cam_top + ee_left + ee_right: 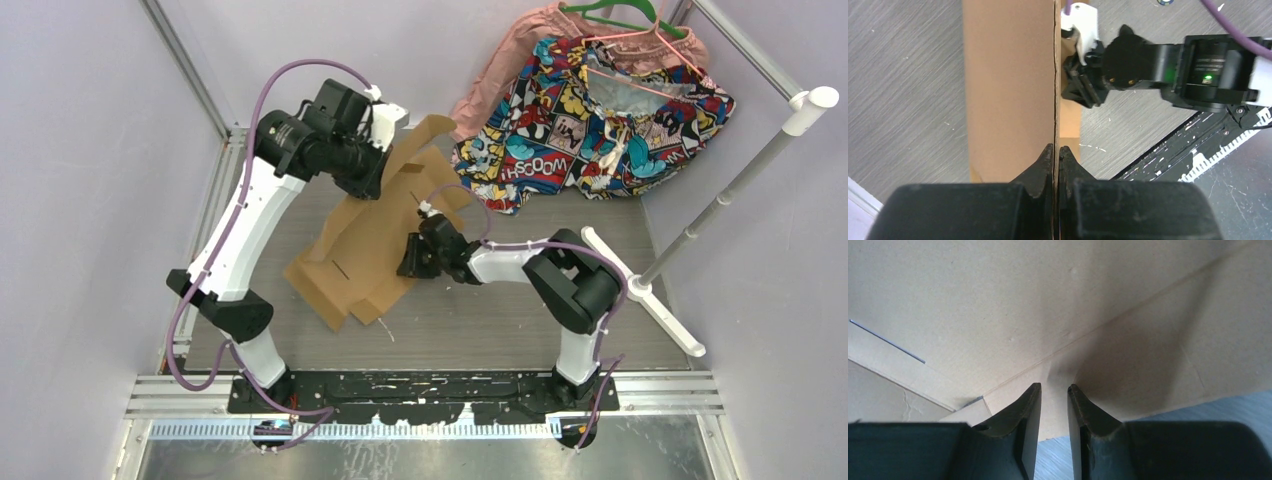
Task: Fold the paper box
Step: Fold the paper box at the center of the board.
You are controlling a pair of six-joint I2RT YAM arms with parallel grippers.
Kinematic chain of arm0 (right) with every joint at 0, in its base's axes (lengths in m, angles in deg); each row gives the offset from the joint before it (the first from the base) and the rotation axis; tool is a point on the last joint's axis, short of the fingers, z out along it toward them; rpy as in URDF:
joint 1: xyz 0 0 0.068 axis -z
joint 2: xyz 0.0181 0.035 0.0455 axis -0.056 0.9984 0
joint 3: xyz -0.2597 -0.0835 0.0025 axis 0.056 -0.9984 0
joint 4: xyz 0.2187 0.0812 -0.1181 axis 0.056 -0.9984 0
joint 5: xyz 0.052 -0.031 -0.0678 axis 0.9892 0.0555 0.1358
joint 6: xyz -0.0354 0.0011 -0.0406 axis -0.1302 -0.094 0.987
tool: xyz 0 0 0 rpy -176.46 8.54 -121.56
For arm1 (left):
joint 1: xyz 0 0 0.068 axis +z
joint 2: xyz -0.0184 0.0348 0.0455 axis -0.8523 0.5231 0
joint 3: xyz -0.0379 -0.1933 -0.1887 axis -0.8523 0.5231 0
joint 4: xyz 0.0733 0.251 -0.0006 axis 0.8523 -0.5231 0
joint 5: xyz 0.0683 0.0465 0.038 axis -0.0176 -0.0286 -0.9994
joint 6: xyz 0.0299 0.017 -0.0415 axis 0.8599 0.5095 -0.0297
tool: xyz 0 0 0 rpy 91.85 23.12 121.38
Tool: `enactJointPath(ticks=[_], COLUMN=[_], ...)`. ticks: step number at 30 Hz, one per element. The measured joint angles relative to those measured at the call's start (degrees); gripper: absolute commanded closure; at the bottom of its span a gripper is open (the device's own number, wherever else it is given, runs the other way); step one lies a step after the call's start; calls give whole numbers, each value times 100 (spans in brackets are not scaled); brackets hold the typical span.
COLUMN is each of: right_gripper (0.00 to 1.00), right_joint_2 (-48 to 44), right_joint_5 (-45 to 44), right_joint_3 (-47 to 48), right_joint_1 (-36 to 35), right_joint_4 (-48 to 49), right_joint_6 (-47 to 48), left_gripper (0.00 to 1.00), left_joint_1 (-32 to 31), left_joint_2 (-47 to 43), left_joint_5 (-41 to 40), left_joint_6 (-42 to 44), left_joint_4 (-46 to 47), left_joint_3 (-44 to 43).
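the paper box [360,250] is not yet a box: it is a flat sheet of brown cardboard, left of the middle of the table [520,330], its long axis running from the near left corner away toward the far right. the near end lies flat on the table; the long left side is lifted and bent up off it. the left gripper [1055,154] has that raised side, its fingers pressed together on the thin edge of a panel, so the sheet hangs edge-on below its wrist camera. the right gripper [408,258] comes in from the right, against the long side about halfway along, tips touching or just beside a crease. its jaws stand a narrow way apart and nothing looks clamped between them. so the sheet lies to the left of the right gripper, and this arm seems the nearer one for pressing the fold, while the left holds the flap up. the comic-print cloth [590,110] hangs well apart at the far right.
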Motion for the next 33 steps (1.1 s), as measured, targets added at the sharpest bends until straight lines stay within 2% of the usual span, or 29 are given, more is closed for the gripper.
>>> enactJointPath(ticks=[5, 13, 20, 33], right_gripper=[68, 68, 66, 64], right_joint_2=[654, 1154, 1241, 1370], right_joint_5=[142, 184, 229, 557], right_joint_3=[533, 1040, 1069, 669], right_joint_1=[-155, -170, -109, 168], right_joint_4=[549, 835, 1040, 2035], right_joint_6=[-271, -369, -407, -791], left_gripper=[97, 97, 97, 97], left_joint_1=[-149, -398, -752, -1316], left_joint_2=[11, -4, -81, -140], left_joint_5=[-22, -105, -107, -328], left_joint_6=[-4, -131, -308, -601], left_joint_4=[28, 240, 409, 498], left_joint_3=[186, 616, 911, 927])
